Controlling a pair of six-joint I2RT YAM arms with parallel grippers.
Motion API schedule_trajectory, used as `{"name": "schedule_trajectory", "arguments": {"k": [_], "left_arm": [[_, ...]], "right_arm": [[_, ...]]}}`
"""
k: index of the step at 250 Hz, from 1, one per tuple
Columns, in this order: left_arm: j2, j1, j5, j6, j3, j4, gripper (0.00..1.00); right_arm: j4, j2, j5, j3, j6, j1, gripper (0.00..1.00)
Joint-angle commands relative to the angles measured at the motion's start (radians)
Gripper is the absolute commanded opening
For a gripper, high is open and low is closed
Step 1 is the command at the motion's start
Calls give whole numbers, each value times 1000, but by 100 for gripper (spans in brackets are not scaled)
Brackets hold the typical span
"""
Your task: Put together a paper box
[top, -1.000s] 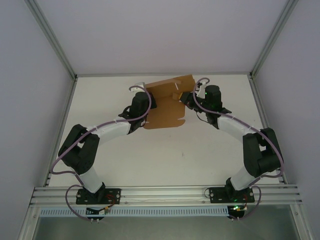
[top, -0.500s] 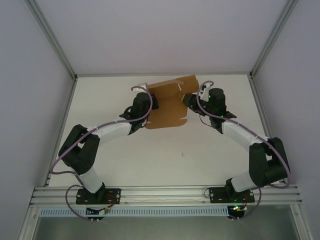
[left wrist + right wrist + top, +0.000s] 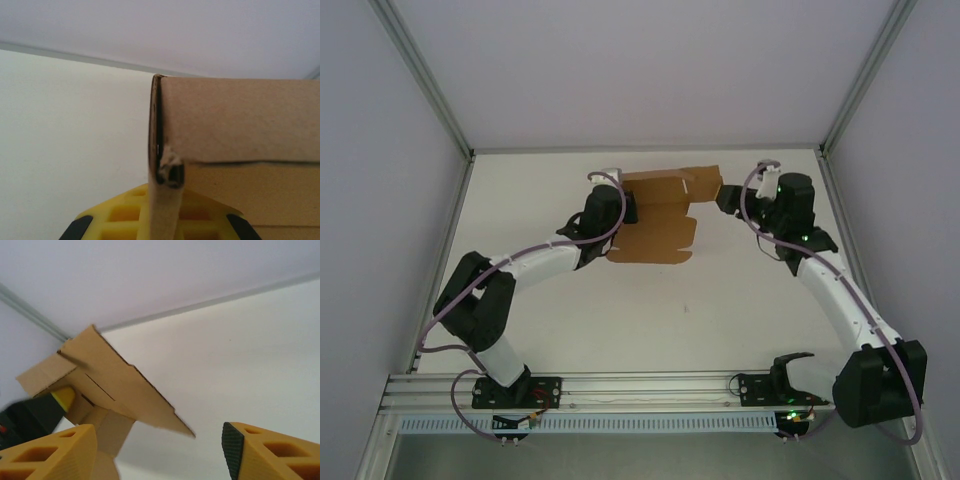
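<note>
Right gripper point(image 3: 723, 198) has backed off, spread; only the left gripper point(image 3: 625, 208) pinches the paper box point(image 3: 658, 225), so flaps may unfold.

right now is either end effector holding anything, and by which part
The left end effector grips the brown cardboard sheet by its left edge; the right end effector is open, holding nothing.

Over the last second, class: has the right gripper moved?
Yes. The right gripper has pulled rightward, away from the paper box and closer to the back right corner post.
</note>
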Motion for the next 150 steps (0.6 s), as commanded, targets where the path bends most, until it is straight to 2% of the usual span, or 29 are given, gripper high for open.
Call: {"name": "schedule_trajectory", "arguments": {"k": [1,16,43,102,133,150], "left_arm": [[-52,-2,98,48,8,-43,0],[-54,-2,106,54,16,-58,0],[-52,-1,113,58,25,-75,0],[-52,-2,119,58,34,-84,0],[-53,-3,129,58,40,-87,0],[-52,-1,133,58,45,-90,0]], "right_arm": [[-217,63,-78,111,-311,-10,70],[-250,102,-107,153,-348,-11,69],[-251,143,-147,191,-363,-11,57],[-246,173,-185,210,-353,-11,45],[-256,182,-195,217,-357,-10,44],[-262,191,-199,224,-357,-11,40]]}}
